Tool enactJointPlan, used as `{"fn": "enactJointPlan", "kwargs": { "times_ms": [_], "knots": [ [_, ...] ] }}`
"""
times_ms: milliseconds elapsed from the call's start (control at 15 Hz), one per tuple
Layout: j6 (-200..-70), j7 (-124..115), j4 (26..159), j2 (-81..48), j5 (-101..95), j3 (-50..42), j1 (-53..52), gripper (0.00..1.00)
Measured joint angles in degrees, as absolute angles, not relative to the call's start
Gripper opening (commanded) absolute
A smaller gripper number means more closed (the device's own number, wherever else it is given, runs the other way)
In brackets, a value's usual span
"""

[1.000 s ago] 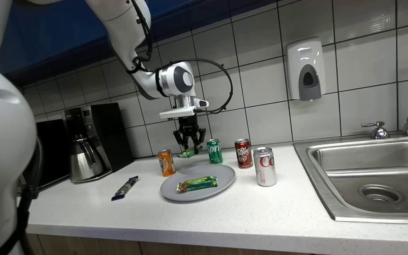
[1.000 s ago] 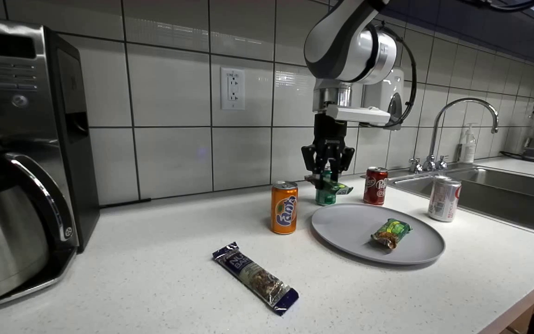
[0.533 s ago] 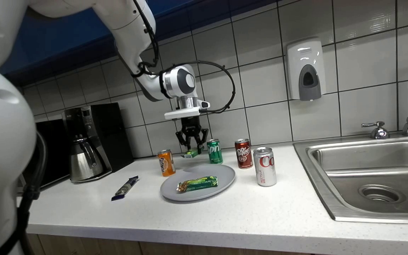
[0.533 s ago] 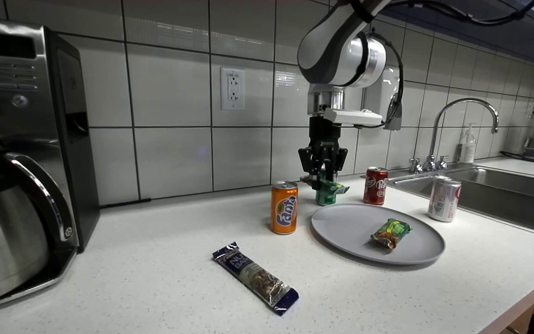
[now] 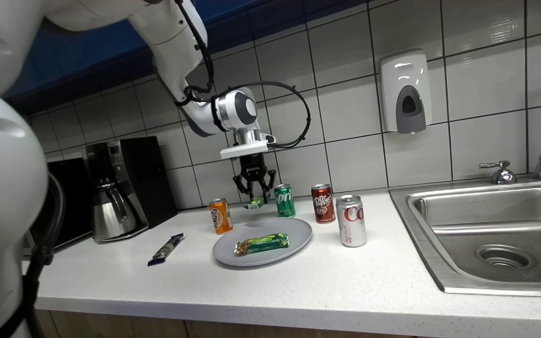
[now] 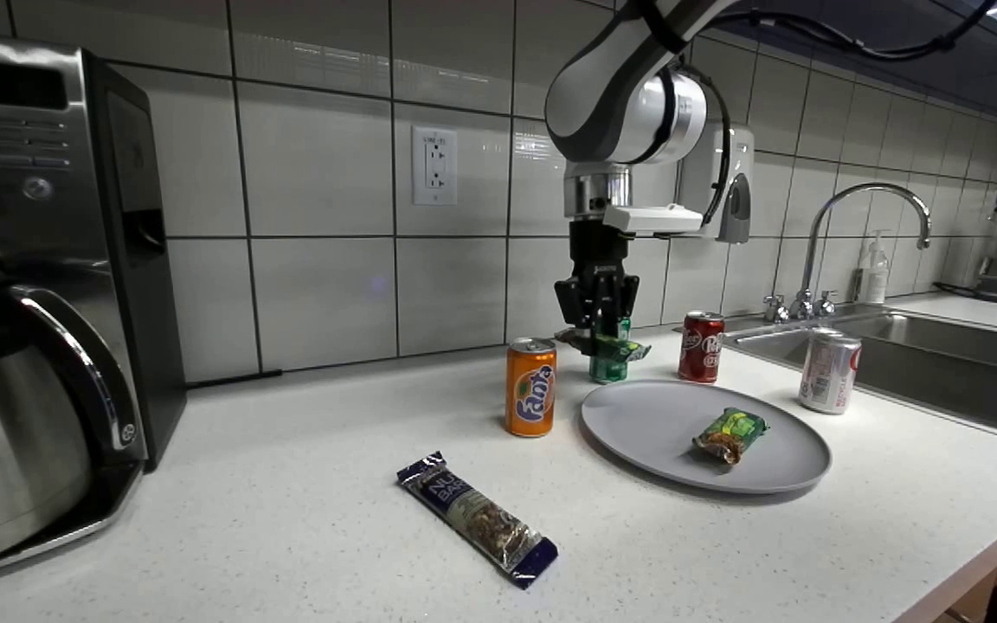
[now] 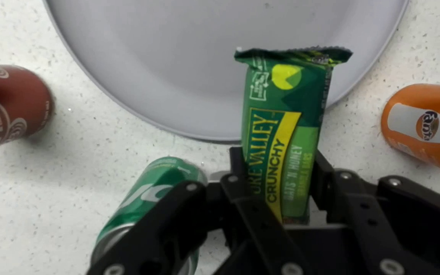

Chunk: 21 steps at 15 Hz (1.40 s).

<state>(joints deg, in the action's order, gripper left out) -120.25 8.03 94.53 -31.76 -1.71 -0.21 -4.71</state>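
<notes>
My gripper (image 5: 259, 200) is shut on a green granola bar (image 7: 287, 107), its fingers on the bar's two long edges. The bar is held above the counter, by the near wall side of the grey plate (image 6: 654, 424); in the wrist view its far end overlaps the plate's rim. Another green granola bar (image 5: 262, 244) lies on the plate. A green Sprite can (image 7: 155, 187) stands close beside the gripper and is partly hidden in the wrist view. An orange Fanta can (image 6: 530, 388) stands on the gripper's other side.
A Dr Pepper can (image 5: 323, 203) and a silver Coke can (image 5: 351, 220) stand between plate and sink (image 5: 486, 225). A nut bar (image 6: 477, 519) lies on the counter. A coffee maker (image 5: 125, 188) stands at one end. A tiled wall with a soap dispenser (image 5: 405, 91) runs behind.
My gripper, still holding the bar, has shifted slightly: rightward and a little lower in one exterior picture, leftward in another. The cans, plate and other bars have not moved.
</notes>
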Motion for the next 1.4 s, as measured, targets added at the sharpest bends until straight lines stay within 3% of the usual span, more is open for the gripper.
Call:
{"fn": "enactJointPlan", "kwargs": {
  "times_ms": [1400],
  "knots": [
    [-109.9,17.6,82.6,-38.8,-3.9,2.6,-4.8,0.17]
  ]
}}
